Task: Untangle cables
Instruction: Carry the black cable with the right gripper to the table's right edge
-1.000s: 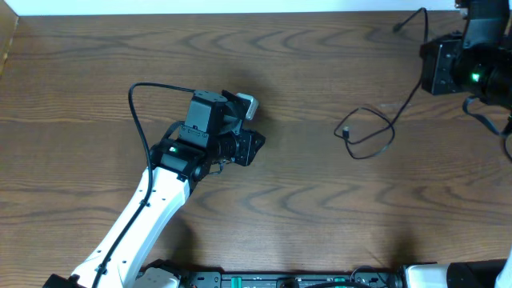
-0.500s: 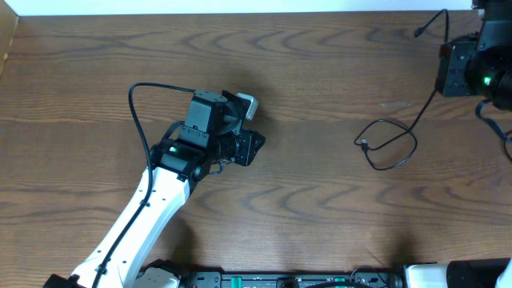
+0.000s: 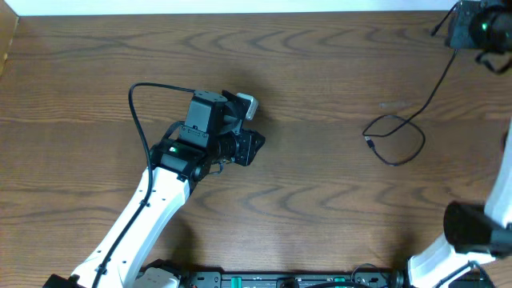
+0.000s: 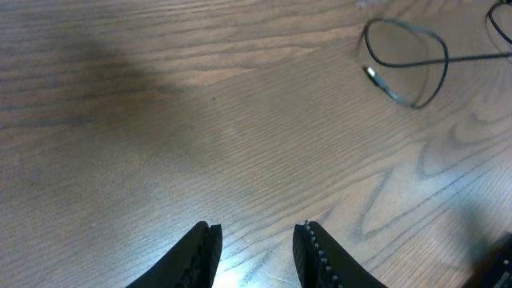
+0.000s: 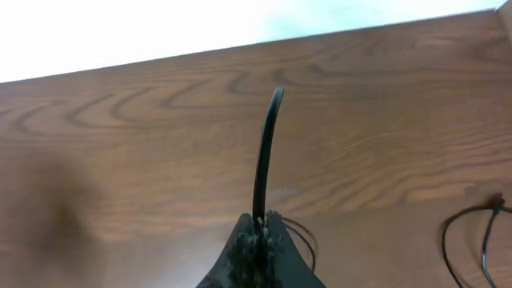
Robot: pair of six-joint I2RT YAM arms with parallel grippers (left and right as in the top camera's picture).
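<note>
Brown wood-grain surface point(image 3: 320, 224) fills all three views, and two cords show on it: a second black one at the right, and the black cable point(image 5: 264, 152), pinched between the closed fingers of the right gripper point(image 5: 260, 230) at the upper right corner of the overhead frame. From there it runs down and left to a single loose loop lying flat at the right of the frame, its plug end point(image 3: 370, 142) just at the loop's left edge. The white cable appears in no view. The left gripper point(image 4: 256, 254) hangs over bare wood left of centre, well apart from the loop, its fingers spread with nothing between them. The main risk, as I judge it, is that nothing anchors the free end. Further pulling would drag the whole cord along rather than open the loop, or draw the plug through it and cinch a knot. The right gripper also sits at the very edge of the overhead frame, near the surface's far border, so little travel looks left. The thin cord could also slip out of the pinch if the strand goes taut. Compared with a second ago, the right gripper is higher and further right in the frame, the strand from it runs straighter, the loop has slid rightward, and the left arm has not moved.
</note>
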